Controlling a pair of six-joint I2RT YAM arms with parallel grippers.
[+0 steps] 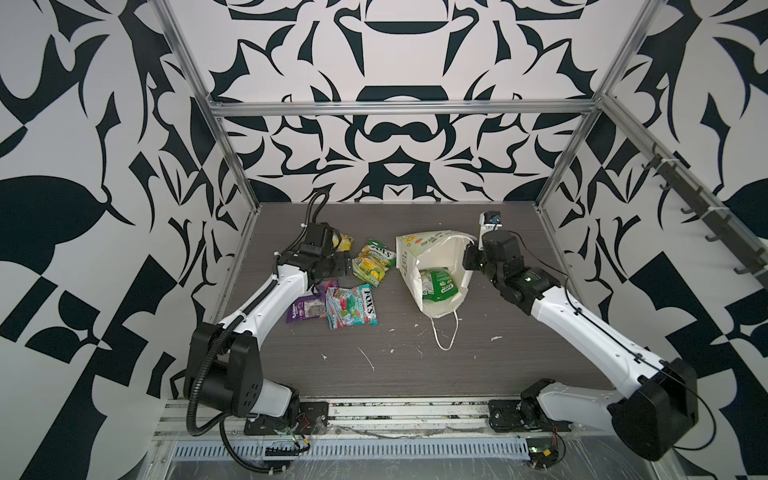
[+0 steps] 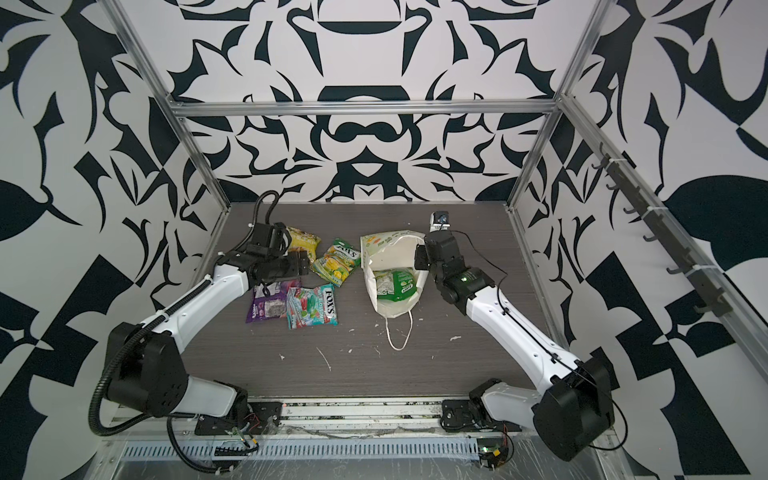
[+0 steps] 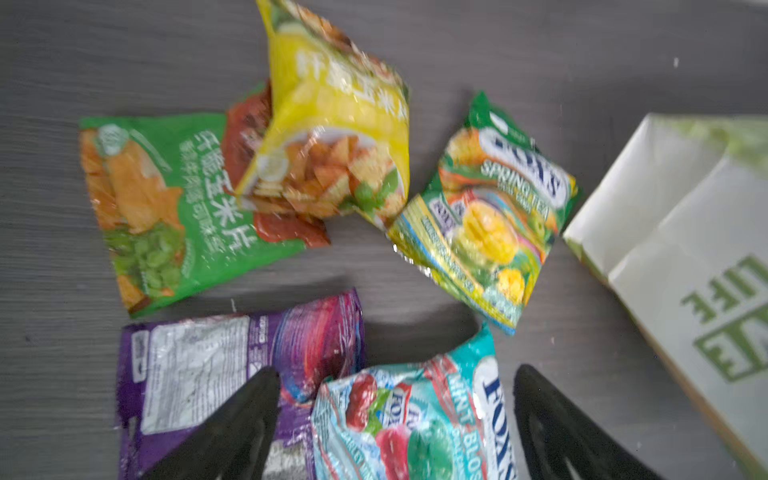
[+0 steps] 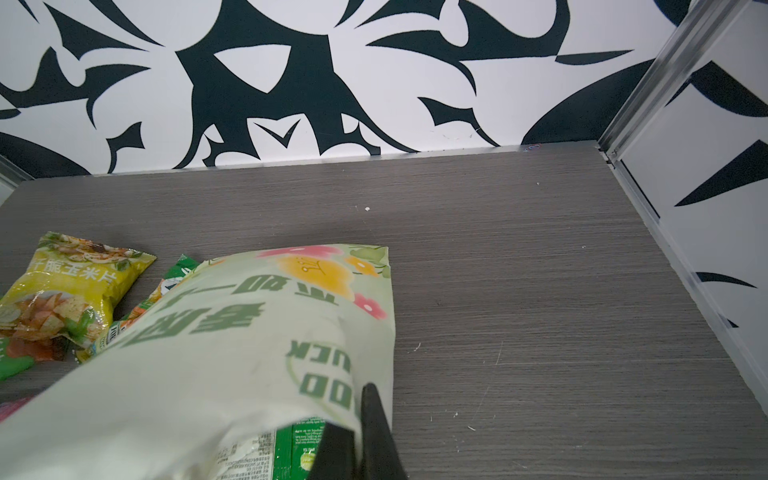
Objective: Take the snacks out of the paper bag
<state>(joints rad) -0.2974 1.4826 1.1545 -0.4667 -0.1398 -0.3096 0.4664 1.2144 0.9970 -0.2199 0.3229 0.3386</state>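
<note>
The white paper bag [image 1: 409, 257] [image 2: 371, 249] lies tilted with its mouth towards the front, and a green snack packet [image 1: 436, 284] [image 2: 395, 284] is inside. My right gripper [image 1: 471, 257] [image 4: 359, 419] is shut on the bag's rim [image 4: 208, 353]. Left of the bag, the other snacks lie on the table: a yellow packet [image 3: 332, 137], a green one [image 3: 166, 208], a green-yellow FOX'S [image 1: 372, 262] [image 3: 490, 208], a purple one [image 1: 305, 309] [image 3: 216, 365] and a teal-red FOX'S [image 1: 351, 307] [image 3: 415, 419]. My left gripper [image 1: 334, 266] [image 3: 397, 370] hangs open just above the teal-red packet, holding nothing.
The bag's cord handle [image 1: 446, 332] trails towards the front on the dark wood-grain table [image 1: 415, 374]. Patterned walls with metal posts [image 4: 648, 104] close the back and sides. White scuff marks dot the front of the table.
</note>
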